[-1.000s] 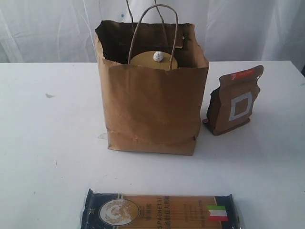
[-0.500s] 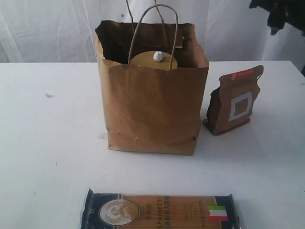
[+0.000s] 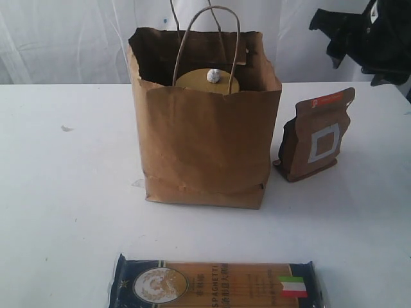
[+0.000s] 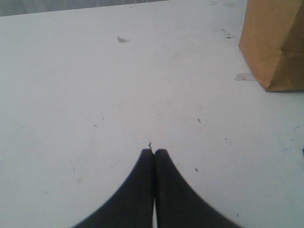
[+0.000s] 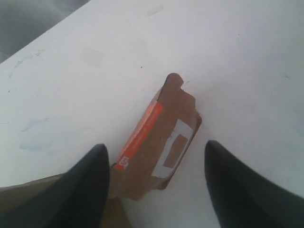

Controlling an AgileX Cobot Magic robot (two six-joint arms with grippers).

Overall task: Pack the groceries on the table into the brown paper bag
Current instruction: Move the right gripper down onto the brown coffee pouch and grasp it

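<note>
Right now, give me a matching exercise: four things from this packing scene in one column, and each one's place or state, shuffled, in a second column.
Column one:
1. brown pouch
2. blue spaghetti packet
3. tan-lidded jar
4. left gripper

Column two:
A. inside the brown paper bag
B. shut, above bare table
C. standing upright beside the bag
D. lying flat in front of the bag

Pairs: 1-C, 2-D, 3-A, 4-B

right end effector | moved into view, lower | now above brown pouch
</note>
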